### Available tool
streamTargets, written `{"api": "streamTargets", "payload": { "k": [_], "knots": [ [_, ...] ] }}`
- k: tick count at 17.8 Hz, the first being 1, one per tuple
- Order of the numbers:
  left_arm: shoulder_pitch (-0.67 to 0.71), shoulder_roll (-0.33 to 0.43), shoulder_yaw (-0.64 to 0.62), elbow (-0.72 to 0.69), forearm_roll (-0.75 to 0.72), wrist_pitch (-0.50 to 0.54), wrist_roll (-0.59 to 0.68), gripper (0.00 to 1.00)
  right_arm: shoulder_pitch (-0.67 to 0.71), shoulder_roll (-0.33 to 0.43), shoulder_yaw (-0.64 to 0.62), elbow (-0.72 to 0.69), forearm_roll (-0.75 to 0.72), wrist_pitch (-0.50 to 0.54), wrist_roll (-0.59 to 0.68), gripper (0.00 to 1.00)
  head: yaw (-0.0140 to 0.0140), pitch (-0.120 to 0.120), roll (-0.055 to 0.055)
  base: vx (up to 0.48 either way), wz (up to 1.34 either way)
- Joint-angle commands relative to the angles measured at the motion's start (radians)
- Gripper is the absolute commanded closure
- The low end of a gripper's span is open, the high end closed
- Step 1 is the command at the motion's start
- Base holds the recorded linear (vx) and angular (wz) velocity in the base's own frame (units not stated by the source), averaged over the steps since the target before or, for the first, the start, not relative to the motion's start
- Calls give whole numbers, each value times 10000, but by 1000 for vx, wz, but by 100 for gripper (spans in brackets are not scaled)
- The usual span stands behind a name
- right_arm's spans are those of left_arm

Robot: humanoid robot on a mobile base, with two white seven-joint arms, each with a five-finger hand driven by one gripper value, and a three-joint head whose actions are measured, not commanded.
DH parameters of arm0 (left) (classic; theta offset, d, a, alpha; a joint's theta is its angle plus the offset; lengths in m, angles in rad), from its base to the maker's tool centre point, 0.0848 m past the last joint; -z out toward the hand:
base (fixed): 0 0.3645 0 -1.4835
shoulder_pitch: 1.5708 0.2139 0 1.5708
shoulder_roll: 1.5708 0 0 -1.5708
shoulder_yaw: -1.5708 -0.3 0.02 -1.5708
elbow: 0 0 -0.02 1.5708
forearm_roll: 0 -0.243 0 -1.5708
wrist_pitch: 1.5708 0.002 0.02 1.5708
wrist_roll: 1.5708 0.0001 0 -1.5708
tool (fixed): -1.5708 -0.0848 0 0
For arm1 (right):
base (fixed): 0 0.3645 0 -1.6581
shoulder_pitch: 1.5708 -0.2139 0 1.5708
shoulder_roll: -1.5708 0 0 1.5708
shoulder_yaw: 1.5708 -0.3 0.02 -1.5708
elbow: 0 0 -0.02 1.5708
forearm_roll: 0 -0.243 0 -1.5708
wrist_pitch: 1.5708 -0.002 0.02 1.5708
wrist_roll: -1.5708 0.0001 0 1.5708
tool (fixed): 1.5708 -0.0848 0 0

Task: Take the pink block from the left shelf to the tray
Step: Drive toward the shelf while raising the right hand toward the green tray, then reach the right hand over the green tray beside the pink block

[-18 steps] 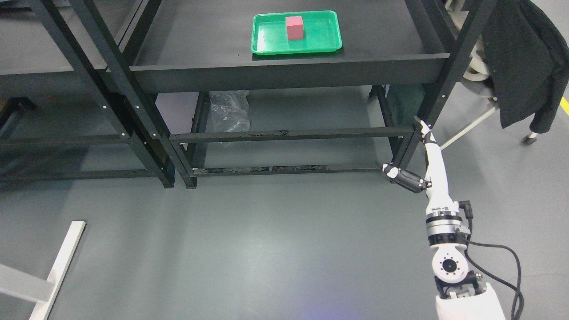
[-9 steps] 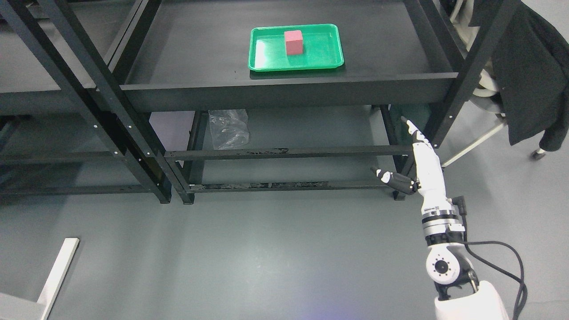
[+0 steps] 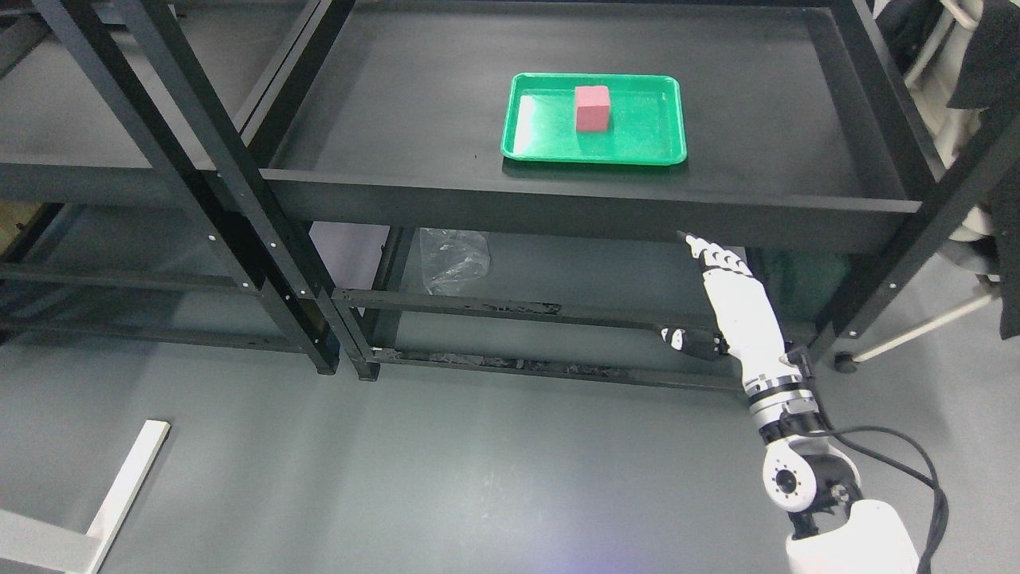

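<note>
On the far shelf, the pink block (image 3: 593, 108) rests inside the green tray (image 3: 668, 131), apparently delivered; right hand (image 3: 729, 287), fingers extended and empty, hangs below the shelf edge.

Pink block (image 3: 593, 108); green tray (image 3: 594, 155); black shelf (image 3: 558, 207); white right hand (image 3: 737, 299); grey floor (image 3: 398, 478).

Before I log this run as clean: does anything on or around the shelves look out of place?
Only a crumpled clear plastic bag under the shelf. The pink block sits upright in the green tray; the right hand is open below the shelf edge.
</note>
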Motion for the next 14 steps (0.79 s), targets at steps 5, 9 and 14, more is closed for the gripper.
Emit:
{"api": "streamTargets", "payload": {
  "k": [5, 9, 14],
  "knots": [
    [199, 175, 0, -175, 0, -7, 3, 0, -287, -401, -71, -140, 3324, 31, -1413, 1, 0, 0, 0, 221, 227],
    [199, 175, 0, -175, 0, -7, 3, 0, -272, -401, -86, -140, 2790, 108, -2867, 1, 0, 0, 0, 232, 195],
    [199, 175, 0, -175, 0, -7, 3, 0, -287, -416, -40, -125, 2082, 47, -3102, 1, 0, 0, 0, 224, 85]
  ]
}}
